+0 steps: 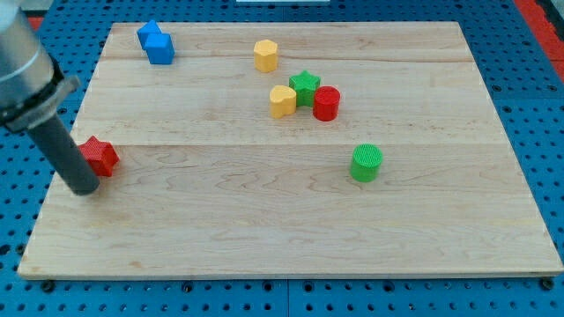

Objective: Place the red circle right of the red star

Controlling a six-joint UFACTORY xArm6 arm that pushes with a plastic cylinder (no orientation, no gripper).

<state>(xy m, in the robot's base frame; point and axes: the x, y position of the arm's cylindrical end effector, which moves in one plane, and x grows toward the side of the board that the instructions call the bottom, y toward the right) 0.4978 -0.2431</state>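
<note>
The red circle (326,103) stands in the upper middle of the board, touching the right side of a green star (305,86). The red star (100,156) lies near the board's left edge. My tip (85,188) is at the view's left, just below and left of the red star, touching or nearly touching it. The rod hides part of the star's left side. The red circle is far to the right of the tip.
A yellow block (282,100) sits left of the green star. Another yellow block (265,55) is above them. Two blue blocks (156,42) sit together at the top left. A green circle (366,163) stands right of centre. The wooden board (282,238) lies on blue pegboard.
</note>
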